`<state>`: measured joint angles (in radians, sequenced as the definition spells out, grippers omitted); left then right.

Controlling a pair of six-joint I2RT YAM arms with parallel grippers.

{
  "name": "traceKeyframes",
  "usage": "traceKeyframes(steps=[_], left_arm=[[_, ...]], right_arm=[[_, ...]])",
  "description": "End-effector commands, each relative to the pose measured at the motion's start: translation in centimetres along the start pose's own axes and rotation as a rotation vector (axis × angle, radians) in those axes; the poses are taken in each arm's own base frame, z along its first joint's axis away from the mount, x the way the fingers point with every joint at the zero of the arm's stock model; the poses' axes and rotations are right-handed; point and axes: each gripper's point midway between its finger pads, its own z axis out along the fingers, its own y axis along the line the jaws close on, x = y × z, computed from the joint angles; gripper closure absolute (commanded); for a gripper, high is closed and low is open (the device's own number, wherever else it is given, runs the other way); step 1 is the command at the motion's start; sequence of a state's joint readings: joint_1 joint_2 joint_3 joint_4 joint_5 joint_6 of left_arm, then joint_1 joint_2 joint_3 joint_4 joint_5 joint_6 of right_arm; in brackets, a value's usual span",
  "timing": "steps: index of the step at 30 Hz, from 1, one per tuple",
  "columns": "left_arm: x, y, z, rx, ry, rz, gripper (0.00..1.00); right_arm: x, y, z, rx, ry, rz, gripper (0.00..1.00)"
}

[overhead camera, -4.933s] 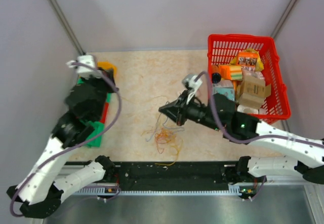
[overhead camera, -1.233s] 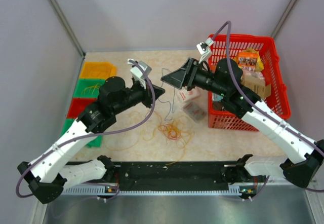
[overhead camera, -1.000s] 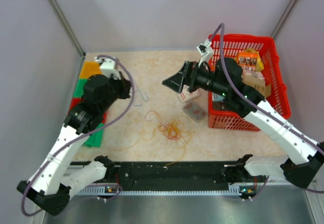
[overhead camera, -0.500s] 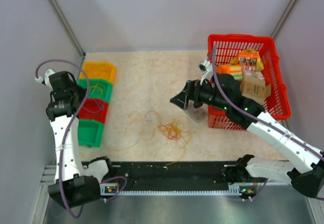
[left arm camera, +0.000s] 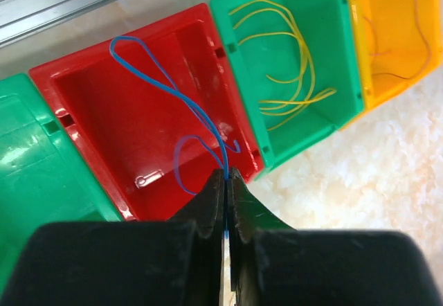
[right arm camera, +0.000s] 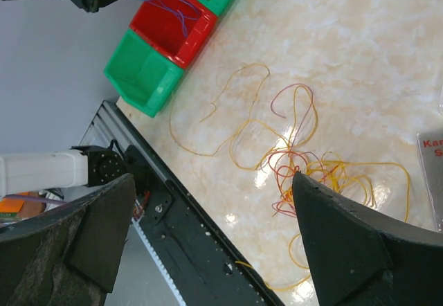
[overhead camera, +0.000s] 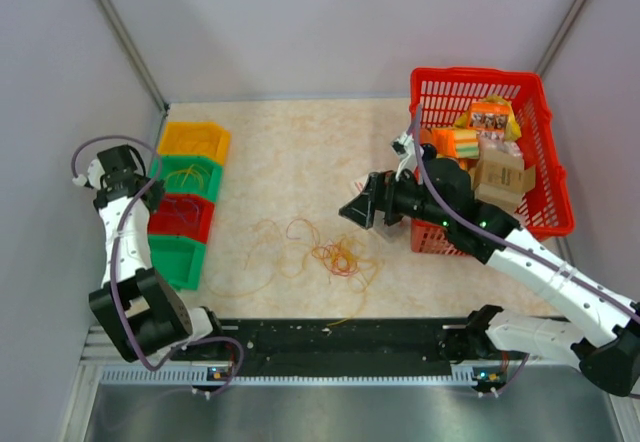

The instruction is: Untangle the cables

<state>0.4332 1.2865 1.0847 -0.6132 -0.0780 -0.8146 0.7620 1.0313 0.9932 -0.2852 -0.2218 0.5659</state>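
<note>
A tangle of orange, red and yellow cables (overhead camera: pixel 335 257) lies on the table's near middle, seen also in the right wrist view as the tangle (right arm camera: pixel 304 160). My left gripper (left arm camera: pixel 226 175) is shut on a thin blue cable (left arm camera: pixel 173 91), which loops down into the red bin (left arm camera: pixel 138 119). In the top view the left gripper (overhead camera: pixel 140 180) hangs at the far left beside the bins. My right gripper (overhead camera: pixel 360 210) stands open above and to the right of the tangle, with nothing between its fingers; in its own wrist view the right gripper (right arm camera: pixel 213 178) has wide jaws.
A row of bins runs along the left: orange bin (overhead camera: pixel 195 140), green bin (overhead camera: pixel 188 174) with yellow cables, the red bin (overhead camera: pixel 185 218), another green bin (overhead camera: pixel 180 260). A red basket (overhead camera: pixel 470 74) of packages stands at the right. A loose yellow cable (overhead camera: pixel 262 254) lies left of the tangle.
My left arm has swung from the table's middle to the far left over the bins, carrying the blue cable. My right gripper has moved nearer and lower, towards the tangle.
</note>
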Motion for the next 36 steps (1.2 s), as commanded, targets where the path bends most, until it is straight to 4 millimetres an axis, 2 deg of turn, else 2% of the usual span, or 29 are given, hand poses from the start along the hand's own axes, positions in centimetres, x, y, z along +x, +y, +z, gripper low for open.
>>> traceKeyframes(steps=[1,5,6,7,8,9,10,11,15,17,20,21,22,24,25,27,31,33,35,36], left_arm=[[-1.7,0.4,1.5,-0.016,-0.070,-0.033,1.00],[-1.4,0.6,2.2,-0.025,-0.052,-0.020,1.00],[-1.3,0.5,1.9,-0.025,-0.043,-0.026,0.85],[-1.4,0.2,1.4,-0.011,-0.039,-0.019,0.63],[-1.3,-0.1,0.9,0.003,-0.033,-0.018,0.46],[-1.1,-0.5,0.4,0.031,-0.029,-0.018,0.20],[-0.8,-0.7,0.0,0.055,-0.024,-0.018,0.04],[-0.5,-0.8,-0.6,0.078,-0.027,-0.016,0.02],[1.3,-0.3,-2.3,0.131,-0.021,0.009,0.01],[3.4,-1.5,-3.8,0.229,0.012,0.076,0.04],[8.6,-4.9,-6.6,0.418,0.054,0.342,0.12],[11.5,-6.2,-7.9,0.510,0.106,0.463,0.13],[14.2,-6.5,-8.7,0.570,0.177,0.545,0.16],[19.9,-5.8,-10.2,0.632,0.355,0.664,0.26],[21.8,-5.2,-10.6,0.657,0.411,0.699,0.33],[24.6,-3.4,-11.0,0.661,0.475,0.732,0.41],[28.3,-1.4,-11.9,0.674,0.514,0.787,0.46],[29.7,-0.2,-11.7,0.628,0.542,0.816,0.47],[30.8,1.0,-11.6,0.582,0.561,0.843,0.58],[31.0,1.5,-11.3,0.547,0.551,0.856,0.59]], right_arm=[[-0.7,1.2,-0.2,-0.053,-0.038,-0.003,0.08],[-0.5,1.2,0.1,-0.058,-0.027,-0.002,0.08],[-0.3,1.2,0.3,-0.058,-0.022,-0.003,0.08],[0.0,1.0,0.6,-0.055,-0.014,-0.002,0.08],[0.5,1.0,1.0,-0.059,-0.004,-0.005,0.08],[1.1,1.0,1.5,-0.066,0.010,-0.013,0.08],[1.8,1.2,2.0,-0.073,0.027,-0.031,0.08],[2.7,1.2,2.7,-0.066,0.053,-0.045,0.08],[6.3,2.2,5.5,-0.062,0.170,-0.109,0.08],[7.9,2.3,6.9,-0.048,0.212,-0.139,0.08],[10.3,1.7,8.9,-0.017,0.279,-0.159,0.09],[11.1,1.1,9.5,0.003,0.299,-0.160,0.09],[11.6,0.6,10.0,0.018,0.314,-0.160,0.12],[12.7,-0.6,10.8,0.052,0.337,-0.165,0.18],[12.8,-1.0,11.1,0.071,0.339,-0.168,0.21],[13.2,-2.1,11.5,0.115,0.335,-0.177,0.23],[13.3,-3.4,12.1,0.136,0.292,-0.217,0.23],[13.6,-3.8,12.4,0.134,0.293,-0.200,0.27],[14.0,-3.7,12.5,0.108,0.291,-0.137,0.33],[14.0,-3.5,12.5,0.083,0.280,-0.111,0.37]])
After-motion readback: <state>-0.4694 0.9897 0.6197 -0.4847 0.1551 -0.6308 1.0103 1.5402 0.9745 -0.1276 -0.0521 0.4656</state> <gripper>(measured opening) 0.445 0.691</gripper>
